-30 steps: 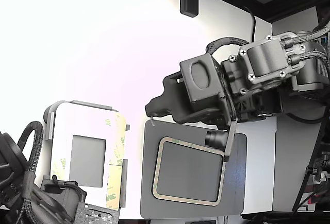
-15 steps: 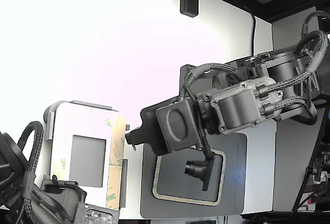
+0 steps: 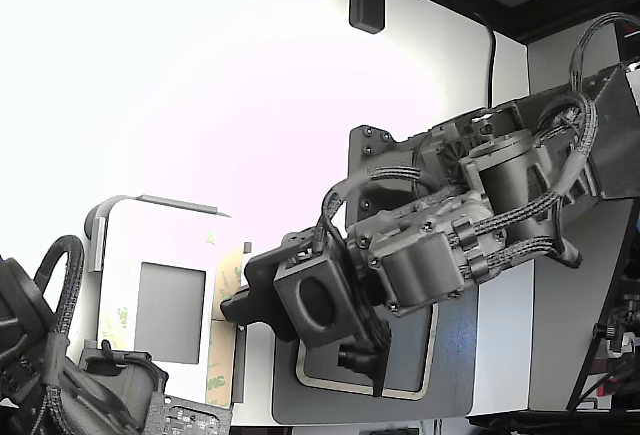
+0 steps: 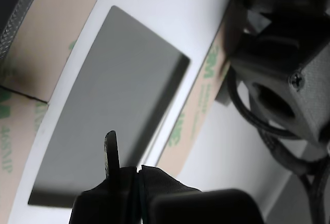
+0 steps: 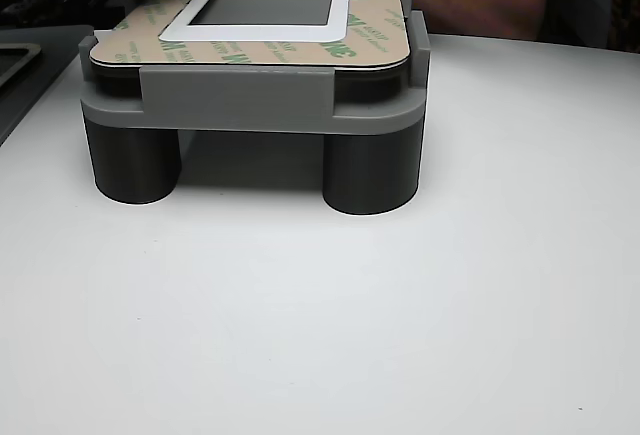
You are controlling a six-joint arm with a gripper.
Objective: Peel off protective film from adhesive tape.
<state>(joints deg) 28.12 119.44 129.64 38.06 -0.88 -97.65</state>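
Note:
In the exterior view my gripper (image 3: pixel 232 307) reaches left off the dark grey panel (image 3: pixel 455 375) to the right edge of the white plate (image 3: pixel 130 235). The adhesive tape (image 3: pixel 330 387) shows as a pale grey band along the panel's lower edge and up its right side; the arm hides the rest of it. In the wrist view the gripper (image 4: pixel 135 175) has its jaws pressed together over the plate's grey window (image 4: pixel 108 90). A thin dark sliver (image 4: pixel 110 149), seen edge-on, sticks out from the fingertips. I take it for a thin pick fixed to the fingertip; no more of it shows.
Straight tan green-printed strips (image 4: pixel 196 105) line the white plate (image 5: pixel 250 30), which rests in a grey holder (image 5: pixel 240 100) on round legs. A second arm's dark body and cables (image 3: pixel 60 375) fill the exterior view's lower left. A black bracket (image 3: pixel 365 0) hangs above.
The arm swung down and to the exterior view's left, from the panel's top-left corner to the white plate's edge. The band round the panel went from tan-green to pale grey.

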